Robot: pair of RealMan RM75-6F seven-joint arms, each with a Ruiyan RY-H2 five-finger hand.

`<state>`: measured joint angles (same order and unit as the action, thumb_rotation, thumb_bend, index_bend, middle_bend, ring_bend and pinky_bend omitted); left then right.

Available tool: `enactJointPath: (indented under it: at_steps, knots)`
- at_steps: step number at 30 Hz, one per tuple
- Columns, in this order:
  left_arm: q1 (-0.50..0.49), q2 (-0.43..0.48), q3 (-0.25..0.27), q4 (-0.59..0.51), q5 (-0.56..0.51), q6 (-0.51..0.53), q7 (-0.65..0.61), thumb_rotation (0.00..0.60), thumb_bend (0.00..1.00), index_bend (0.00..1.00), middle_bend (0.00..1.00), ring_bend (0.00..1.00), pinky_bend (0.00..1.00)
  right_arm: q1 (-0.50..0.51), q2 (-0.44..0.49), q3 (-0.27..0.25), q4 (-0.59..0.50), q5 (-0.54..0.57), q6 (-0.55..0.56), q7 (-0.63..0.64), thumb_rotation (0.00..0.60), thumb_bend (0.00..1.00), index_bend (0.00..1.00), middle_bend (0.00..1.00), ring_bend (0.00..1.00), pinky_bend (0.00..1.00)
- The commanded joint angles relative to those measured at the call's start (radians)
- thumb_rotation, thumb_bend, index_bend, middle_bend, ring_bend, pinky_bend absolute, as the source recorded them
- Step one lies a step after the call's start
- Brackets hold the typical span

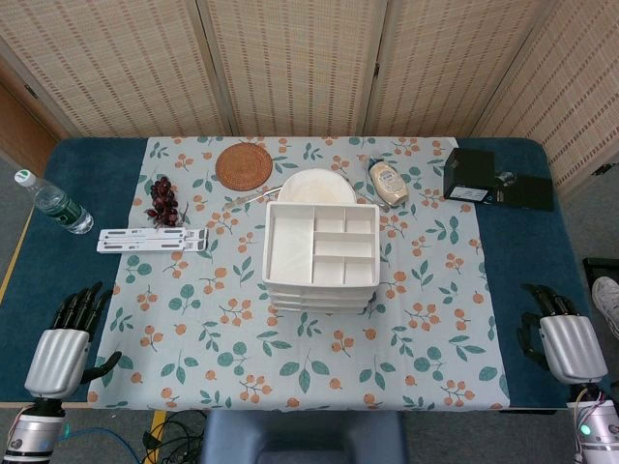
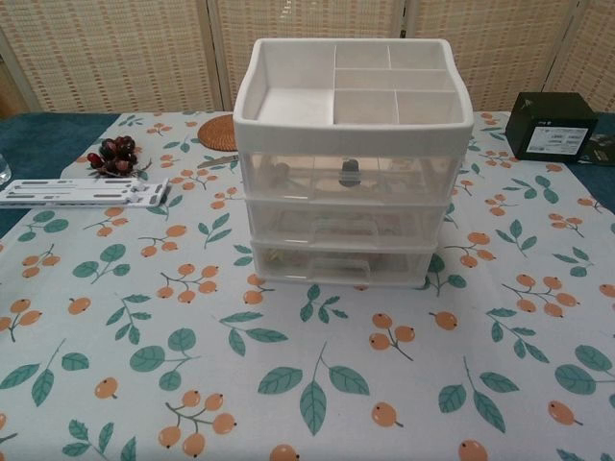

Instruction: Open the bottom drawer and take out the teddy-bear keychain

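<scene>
Both robot hands hovered over the desk's near edge, left robot hand (image 1: 66, 340) and right robot hand (image 1: 565, 338), fingers apart, grasping nothing. Between them, mid-cloth, stood the three-drawer organizer (image 2: 351, 163); bottom drawer (image 2: 346, 263) closed. Teddy-bear keychain not discernible through the clear front. Grapes (image 1: 162, 200) and water bottle (image 1: 52, 203) far left.

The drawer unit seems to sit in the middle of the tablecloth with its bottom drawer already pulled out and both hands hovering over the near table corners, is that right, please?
Not quite: the bottom drawer is shut, flush with the two above it, as the chest view shows. The rest holds: the drawer unit sits mid-tablecloth, and the left hand and right hand hover over the near corners, holding nothing.
</scene>
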<state>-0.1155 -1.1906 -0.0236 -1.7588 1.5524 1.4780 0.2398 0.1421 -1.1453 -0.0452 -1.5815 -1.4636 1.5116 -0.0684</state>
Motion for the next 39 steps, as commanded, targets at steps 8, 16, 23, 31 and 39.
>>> enactJointPath:
  at_steps: [8, 16, 23, 31, 39]
  knots:
    - [0.004, 0.0, 0.003, 0.002, -0.004, 0.003, -0.006, 0.6, 0.2, 0.05, 0.0, 0.01, 0.08, -0.008, 0.004, 0.011, -0.003, -0.018, -0.019, -0.001, 0.6, 0.51, 0.03, 0.12, 0.09, 0.14]
    - [0.005, -0.002, 0.003, 0.0, -0.006, 0.003, -0.009, 0.6, 0.2, 0.05, 0.0, 0.01, 0.07, -0.011, 0.03, 0.015, -0.039, 0.003, -0.067, -0.038, 0.6, 0.32, 0.0, 0.0, 0.0, 0.0]
    - [0.004, -0.004, 0.003, 0.001, -0.006, 0.003, -0.009, 0.6, 0.2, 0.04, 0.0, 0.01, 0.07, -0.015, 0.027, 0.018, -0.052, -0.019, -0.074, -0.028, 0.6, 0.26, 0.0, 0.0, 0.0, 0.0]
    - [0.004, -0.001, 0.004, -0.006, -0.007, 0.002, -0.004, 0.6, 0.2, 0.04, 0.0, 0.01, 0.07, 0.025, 0.02, 0.002, -0.129, -0.058, -0.173, 0.086, 0.6, 0.32, 0.0, 0.25, 0.25, 0.44]
    - [0.009, 0.01, 0.006, -0.011, -0.008, 0.008, -0.008, 0.6, 0.2, 0.04, 0.0, 0.01, 0.07, 0.127, 0.015, -0.01, -0.247, -0.034, -0.403, 0.291, 0.6, 0.41, 0.0, 0.61, 0.78, 0.95]
